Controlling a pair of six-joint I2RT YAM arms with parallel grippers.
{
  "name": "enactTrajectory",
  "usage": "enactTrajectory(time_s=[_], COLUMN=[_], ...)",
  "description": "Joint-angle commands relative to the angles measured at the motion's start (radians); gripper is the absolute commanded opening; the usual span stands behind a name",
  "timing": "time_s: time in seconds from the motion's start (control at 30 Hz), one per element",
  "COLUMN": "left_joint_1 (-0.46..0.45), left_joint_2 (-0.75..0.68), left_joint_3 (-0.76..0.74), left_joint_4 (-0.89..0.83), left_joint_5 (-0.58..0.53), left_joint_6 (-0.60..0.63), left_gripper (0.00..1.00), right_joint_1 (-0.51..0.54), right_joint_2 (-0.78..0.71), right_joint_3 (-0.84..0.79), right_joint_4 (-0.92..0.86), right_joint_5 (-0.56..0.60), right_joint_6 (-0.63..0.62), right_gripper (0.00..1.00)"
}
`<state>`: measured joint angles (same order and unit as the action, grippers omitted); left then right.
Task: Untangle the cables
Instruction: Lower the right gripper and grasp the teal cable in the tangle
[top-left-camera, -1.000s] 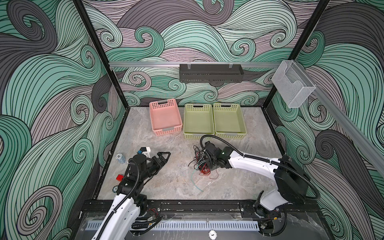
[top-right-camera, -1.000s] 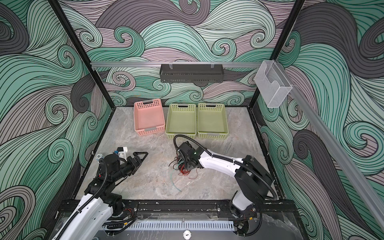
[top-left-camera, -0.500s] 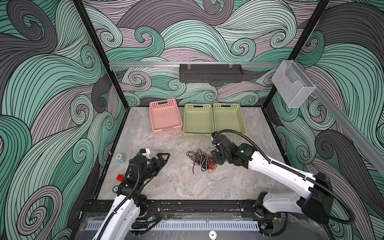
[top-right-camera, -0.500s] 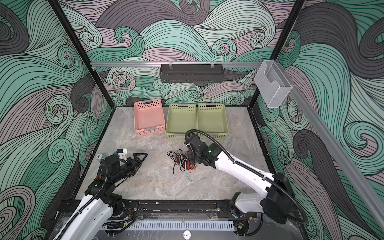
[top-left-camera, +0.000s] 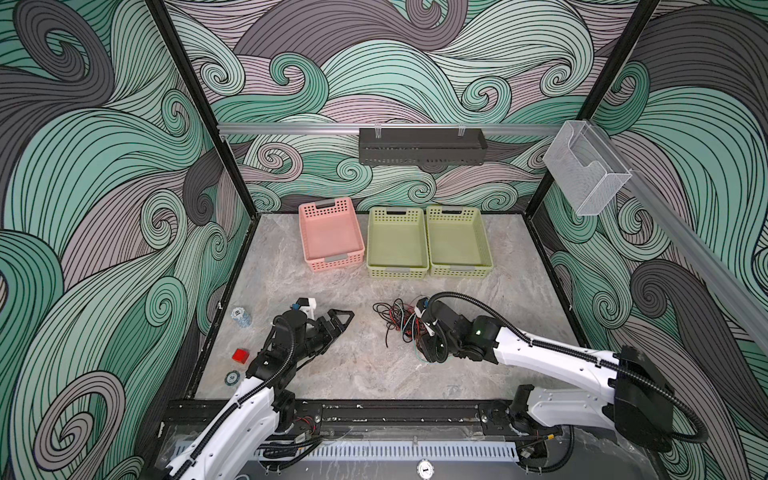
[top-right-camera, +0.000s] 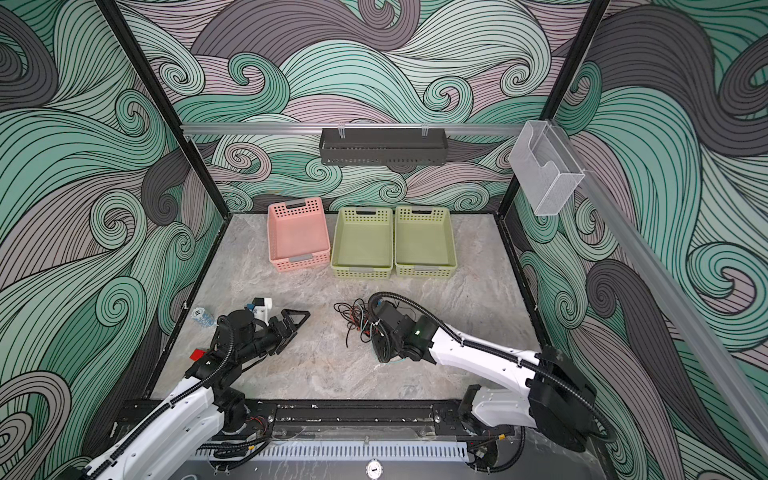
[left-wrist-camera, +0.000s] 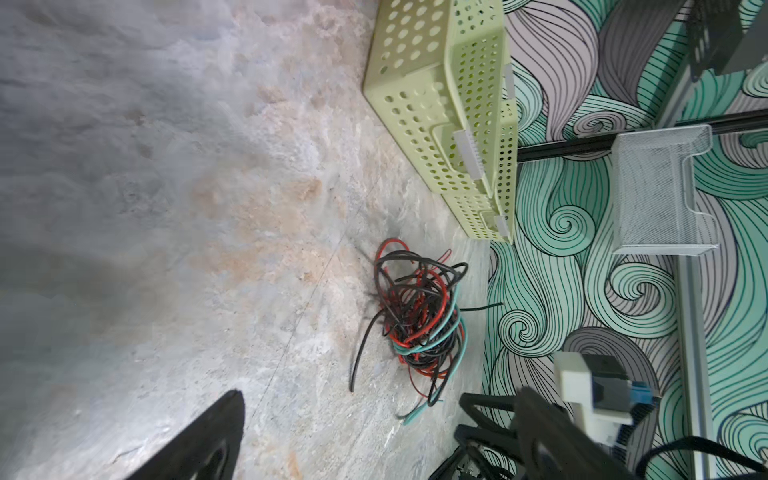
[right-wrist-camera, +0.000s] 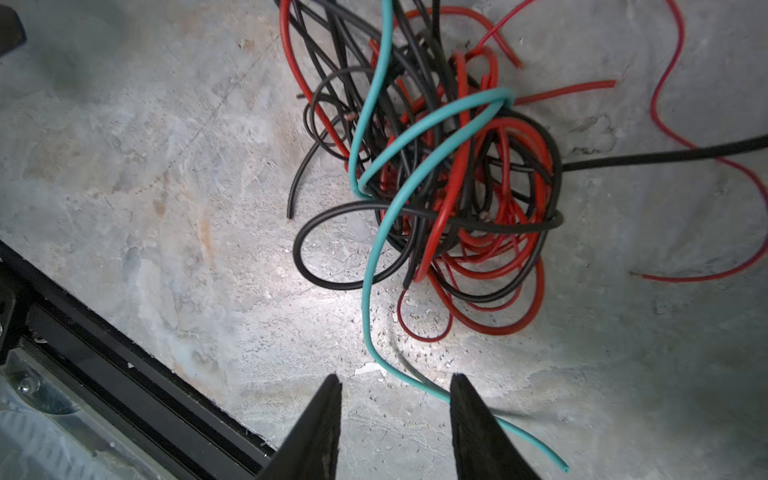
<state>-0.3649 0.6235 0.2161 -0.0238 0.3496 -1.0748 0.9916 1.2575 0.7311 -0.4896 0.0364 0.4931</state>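
While the table (top-left-camera: 365, 374) carries the cables (top-left-camera: 399, 324) mid-surface as one light, limp knot, the left gripper (top-left-camera: 341, 321) sits well apart, spread wide. The right gripper (right-wrist-camera: 395, 378) is half-spread with nothing pinched. It straddles the teal wire (right-wrist-camera: 374, 257), whose free tail looks the best hold: thin, probably slippery.

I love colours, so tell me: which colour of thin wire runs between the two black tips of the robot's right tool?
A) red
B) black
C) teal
C: in the right wrist view the thin teal wire trails out of the tangle of red and black wires and passes between the open right tool.
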Motion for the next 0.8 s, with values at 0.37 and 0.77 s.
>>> enactTrajectory(time_s=[0.37, 0.77], left_joint_1=[-0.191, -0.256], left_joint_2=[0.403, 0.476], left_joint_3=[0.103, 0.213], left_joint_4=[0.192, 0.146], left_joint_5=[-0.079, -0.151], left_joint_6=[-0.011, 0.042], left_gripper=[0.99, 0.98], right_joint_1=[0.099, 0.101], right_joint_2=[0.127, 0.097], right_joint_3=[-0.035, -0.015], right_joint_4=[0.124, 0.050], right_joint_5=[0.047, 0.126], right_joint_6=[0.020, -0.010], right_gripper=[0.55, 0.00])
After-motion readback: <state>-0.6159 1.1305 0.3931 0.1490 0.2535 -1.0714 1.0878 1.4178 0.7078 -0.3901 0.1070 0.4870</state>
